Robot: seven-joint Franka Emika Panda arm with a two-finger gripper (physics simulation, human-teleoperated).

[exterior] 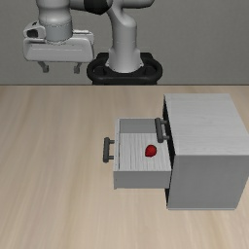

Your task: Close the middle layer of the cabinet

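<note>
The grey box-shaped cabinet (204, 146) stands on the light wooden surface (49, 175), and its pale grey middle drawer (141, 179) is pulled out toward the exterior view's left, with a small red object (151, 152) lying inside. The drawer's dark bar handle (109, 149) sits on the front panel, its long axis running across the direction of drawer travel. The tool (60, 70) hangs near the robot's base with its 2 fingers spread wide and gripping nothing, well apart from the handle, which lies farther forward and a little toward the exterior view's right. Closing likely means getting to the handle's outer side, then pushing toward the cabinet.
</note>
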